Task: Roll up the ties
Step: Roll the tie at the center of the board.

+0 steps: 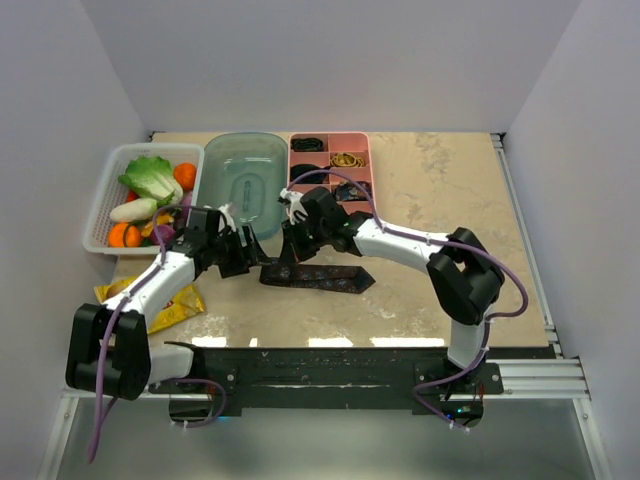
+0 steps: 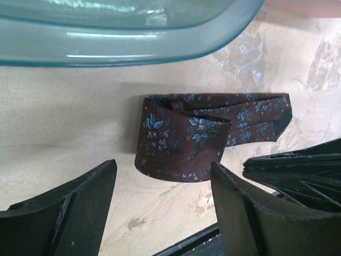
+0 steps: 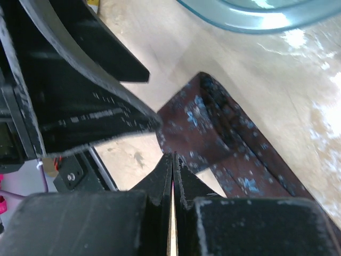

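- 1 brown-maroon tie (image 1: pixel 330 278) with a small blue floral pattern lies flat on the beige marbled table (image 1: pixel 450 220), near its front-centre, running left to right.
- In the left wrist view, the tie (image 2: pixel 186 138) has its left end folded over on itself into a wider flap. The narrower length runs off to the right behind the flap.
- The left gripper (image 1: pixel 243 258) hangs over the tie's left end. In its own camera the left gripper (image 2: pixel 162 168) has its 2 fingers spread wide. The folded flap sits just ahead of the gap between them, and neither finger touches it.
- The right gripper (image 1: pixel 290 250) reaches in from the right, close beside the left one, above the same end of the tie.
- In the right wrist view, the right gripper (image 3: pixel 171 158) has its 2 fingers pressed together, with only a thin pale line between them. The tips sit at the edge of the tie (image 3: pixel 213 138). I cannot tell whether any fabric is caught.
- A clear teal container (image 1: pixel 245 170) stands just behind the tie, and its curved rim (image 2: pixel 133 42) fills the top of the left wrist view.
- A white basket (image 1: pixel 100 200) of vegetables sits at the far left, a pink compartment tray (image 1: pixel 366 150) to the right of the container, and a yellow packet (image 1: pixel 175 308) beside the left arm.
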`<move>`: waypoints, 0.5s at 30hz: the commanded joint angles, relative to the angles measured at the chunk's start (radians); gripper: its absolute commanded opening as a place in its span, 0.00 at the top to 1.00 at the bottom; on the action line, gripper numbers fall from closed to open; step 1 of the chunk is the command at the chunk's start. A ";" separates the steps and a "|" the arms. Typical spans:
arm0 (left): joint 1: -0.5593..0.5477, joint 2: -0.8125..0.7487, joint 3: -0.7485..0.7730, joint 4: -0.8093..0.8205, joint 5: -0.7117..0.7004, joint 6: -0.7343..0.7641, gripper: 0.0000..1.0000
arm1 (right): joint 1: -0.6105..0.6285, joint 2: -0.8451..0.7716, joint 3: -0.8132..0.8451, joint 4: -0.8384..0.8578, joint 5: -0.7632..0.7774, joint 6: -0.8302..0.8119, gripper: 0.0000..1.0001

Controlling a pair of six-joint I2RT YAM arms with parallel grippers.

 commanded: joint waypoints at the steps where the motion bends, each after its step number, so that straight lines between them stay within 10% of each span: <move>1: 0.011 0.013 -0.018 0.071 0.067 0.032 0.24 | 0.011 0.055 0.043 0.052 -0.032 0.020 1.00; 15: 0.036 0.059 -0.085 0.165 0.125 0.042 0.26 | 0.013 0.105 -0.069 0.050 0.028 -0.009 1.00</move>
